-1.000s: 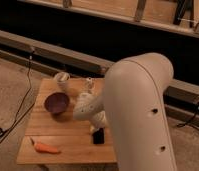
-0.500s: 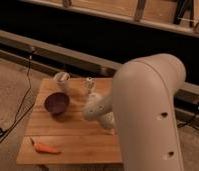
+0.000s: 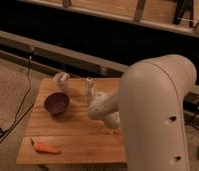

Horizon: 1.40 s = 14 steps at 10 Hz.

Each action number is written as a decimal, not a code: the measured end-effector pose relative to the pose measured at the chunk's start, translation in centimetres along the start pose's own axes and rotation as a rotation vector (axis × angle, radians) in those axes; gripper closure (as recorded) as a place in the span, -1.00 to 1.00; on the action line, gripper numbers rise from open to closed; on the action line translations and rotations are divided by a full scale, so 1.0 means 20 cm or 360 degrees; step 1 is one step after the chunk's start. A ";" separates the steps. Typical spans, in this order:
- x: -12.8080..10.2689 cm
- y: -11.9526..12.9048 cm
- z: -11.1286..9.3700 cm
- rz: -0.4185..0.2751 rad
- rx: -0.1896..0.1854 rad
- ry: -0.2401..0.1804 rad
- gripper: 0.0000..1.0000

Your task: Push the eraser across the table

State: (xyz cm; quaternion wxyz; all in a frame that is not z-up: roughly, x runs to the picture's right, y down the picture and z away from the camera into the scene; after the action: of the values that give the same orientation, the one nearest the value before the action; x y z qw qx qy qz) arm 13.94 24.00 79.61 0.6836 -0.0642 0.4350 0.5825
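The table (image 3: 68, 145) has a light wooden plank top and stands in the middle of the camera view. My big white arm reaches in from the right over the table's right half. My gripper (image 3: 112, 128) hangs low at the arm's end, just above the planks near the right edge. The eraser is hidden; the spot where it lay is bare.
A dark purple bowl (image 3: 56, 103) sits at the table's left. An orange carrot (image 3: 44, 148) lies near the front left corner. A pale cup (image 3: 61, 79) and a small white bottle (image 3: 89, 88) stand along the back edge. A cable (image 3: 18, 117) runs across the floor at left.
The arm has swung further right and nearer the camera. The black eraser, seen by the gripper a second ago, is now out of sight. Bowl and carrot have not moved.
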 end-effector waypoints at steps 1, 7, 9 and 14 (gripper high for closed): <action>0.01 0.00 0.00 0.0010 -0.0008 0.0006 -0.60; 0.09 -0.06 -0.21 0.0119 -0.0258 -0.0066 -0.60; 0.13 -0.11 -0.37 0.0120 -0.0453 -0.0119 -0.60; 0.20 -0.07 -0.55 0.0023 -0.0631 -0.0190 -0.60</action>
State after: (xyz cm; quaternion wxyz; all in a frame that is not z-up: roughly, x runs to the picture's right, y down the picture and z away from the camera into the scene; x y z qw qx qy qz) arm 9.20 19.95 69.50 0.6779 -0.1599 0.2710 0.6644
